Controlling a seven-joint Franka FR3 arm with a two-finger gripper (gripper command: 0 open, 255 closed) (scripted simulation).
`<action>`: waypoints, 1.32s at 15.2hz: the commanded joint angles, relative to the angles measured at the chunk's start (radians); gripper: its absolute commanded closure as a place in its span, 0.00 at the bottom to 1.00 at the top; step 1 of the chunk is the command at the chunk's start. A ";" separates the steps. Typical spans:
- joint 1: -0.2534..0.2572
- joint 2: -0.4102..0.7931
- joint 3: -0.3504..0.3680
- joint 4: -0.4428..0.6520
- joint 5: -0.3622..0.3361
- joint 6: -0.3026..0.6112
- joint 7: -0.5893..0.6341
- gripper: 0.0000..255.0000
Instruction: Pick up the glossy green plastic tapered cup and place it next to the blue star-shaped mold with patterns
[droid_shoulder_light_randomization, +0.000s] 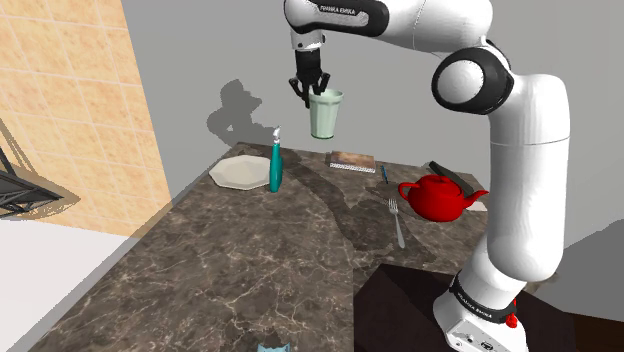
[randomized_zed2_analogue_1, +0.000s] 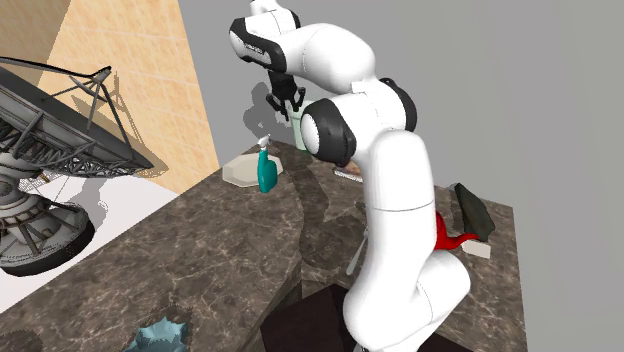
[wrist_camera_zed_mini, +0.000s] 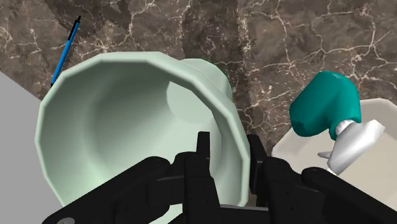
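A pale green tapered cup hangs upright in the air above the far part of the dark marble counter. My black gripper is shut on the cup's rim, one finger inside the cup and one outside the wall. In the wrist view the gripper clasps the rim at the side nearest the spray bottle. The blue star-shaped mold lies at the counter's near edge, far from the cup; in the second exterior view the mold sits at the bottom. There the arm hides most of the cup.
A teal spray bottle stands beside a pale plate below the cup. A red teapot, a fork, a blue pen and a flat brown block lie toward the shoulder view's right. A metal dish frame stands beyond the counter.
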 joint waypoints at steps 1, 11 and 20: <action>0.025 -0.041 0.011 -0.058 -0.001 0.011 0.038 1.00; 0.156 -0.191 0.087 -0.265 0.007 0.033 0.253 1.00; 0.275 -0.225 0.169 -0.306 0.022 0.011 0.454 1.00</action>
